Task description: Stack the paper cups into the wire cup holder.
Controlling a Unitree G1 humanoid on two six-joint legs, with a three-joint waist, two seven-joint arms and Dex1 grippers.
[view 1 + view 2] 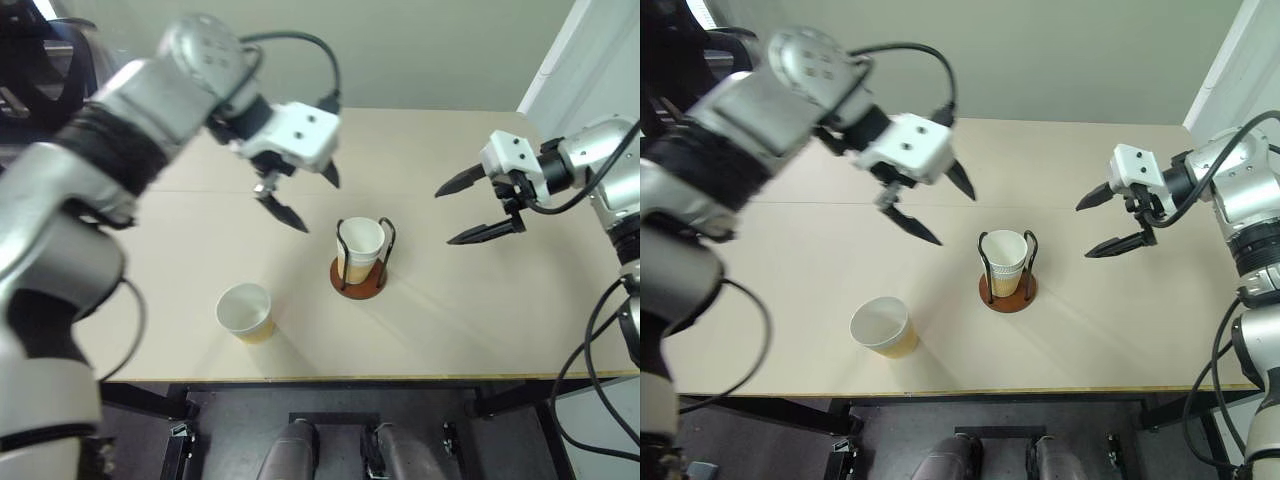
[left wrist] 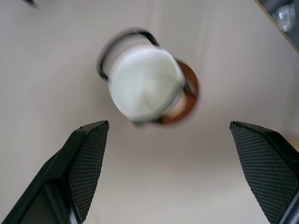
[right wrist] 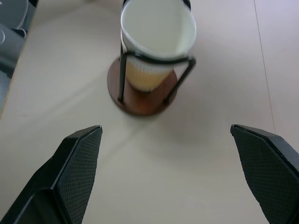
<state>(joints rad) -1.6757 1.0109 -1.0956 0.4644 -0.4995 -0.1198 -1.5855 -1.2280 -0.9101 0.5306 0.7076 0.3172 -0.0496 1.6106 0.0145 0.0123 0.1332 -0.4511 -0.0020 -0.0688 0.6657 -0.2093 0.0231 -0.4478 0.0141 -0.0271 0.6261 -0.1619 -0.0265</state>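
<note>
Nearest the table's front edge, a lone cup (image 1: 245, 312) stands upright on the pale, matte table (image 1: 470, 330), its yellow-tan tapered wall flaring to a white rolled rim around a white inside. Well apart from it, toward the table's middle, sits the holder (image 1: 361, 262): a round reddish-brown disc with thin black wire loops rising from it. Cups (image 1: 361, 247) are nested inside the loops, the top one's white rim level with the wire tops; how many are stacked there cannot be told. In the right wrist view the cup in the holder (image 3: 150, 60) leans a little against the wires, with a ribbed white band above the yellow-tan lower wall.

Above and to the left of the holder hangs the left gripper (image 1: 300, 198), its two pointed black fingers spread wide and holding nothing; their inner pads (image 2: 91, 163) carry a fine cross-hatched texture. To the right of the holder, the right gripper (image 1: 468, 208) hovers with fingers likewise parted and empty.
</note>
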